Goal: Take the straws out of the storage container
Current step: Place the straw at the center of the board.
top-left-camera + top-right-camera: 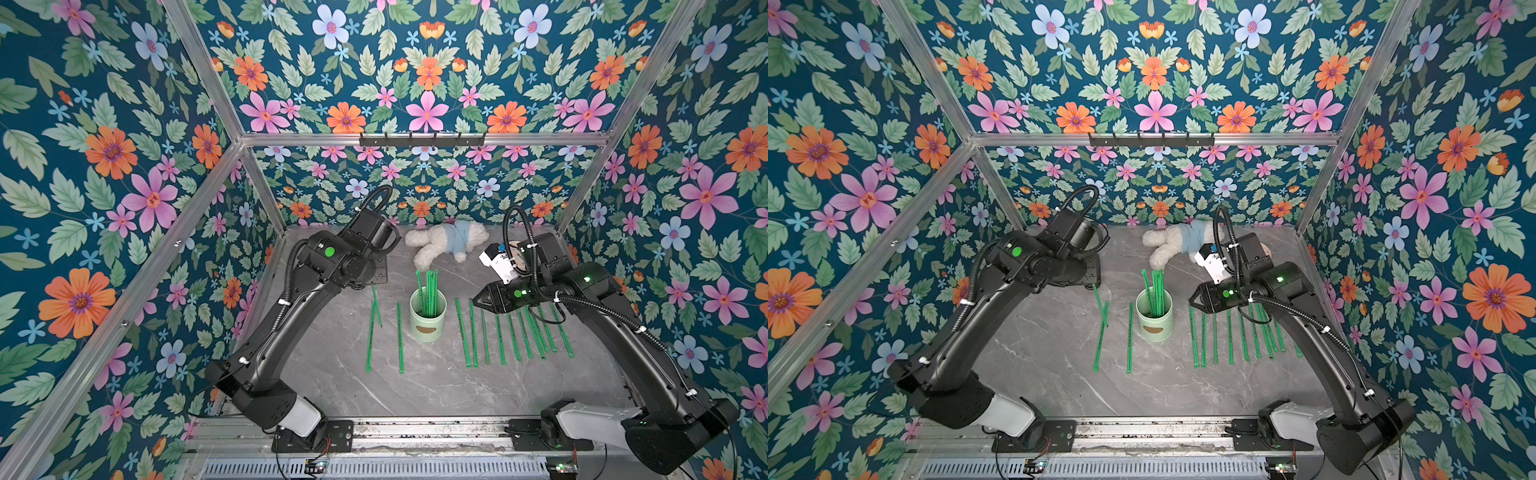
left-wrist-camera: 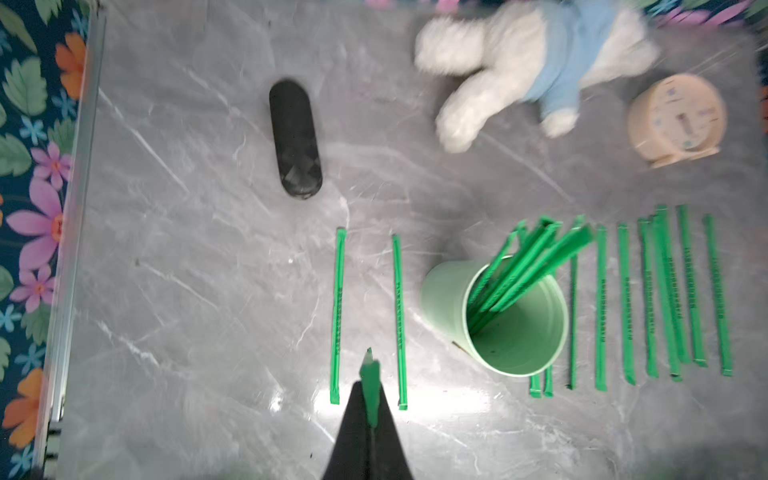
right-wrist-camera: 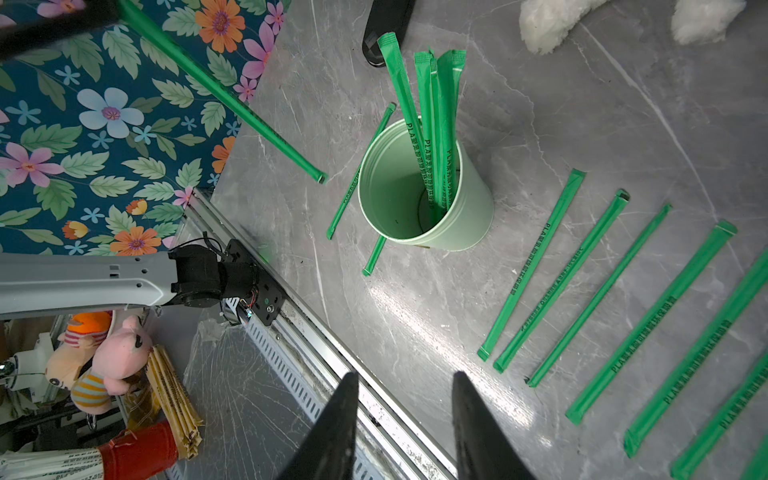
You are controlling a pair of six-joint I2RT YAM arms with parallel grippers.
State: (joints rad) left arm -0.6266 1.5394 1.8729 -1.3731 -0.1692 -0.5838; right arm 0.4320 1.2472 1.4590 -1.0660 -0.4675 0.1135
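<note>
Left gripper [image 2: 370, 399] clenched on one straw [image 3: 232, 104]; right gripper [image 3: 405, 386] released, empty, storage container [image 3: 473, 208] ahead with few straws [image 3: 446, 124] inside.

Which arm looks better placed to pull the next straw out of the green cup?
Probably the right: the right gripper hangs open and empty near the cup, while the left gripper is shut on a straw not yet laid down.

Robotics lab test booth, seen from above: aluminium framing [image 1: 218, 95] holds floral wallpaper panels [image 1: 104, 166] around a grey marble-look bench [image 1: 415, 386]. A black left arm [image 1: 278, 332] and right arm [image 1: 623, 340] are bolted to a metal rail [image 1: 436, 430].
</note>
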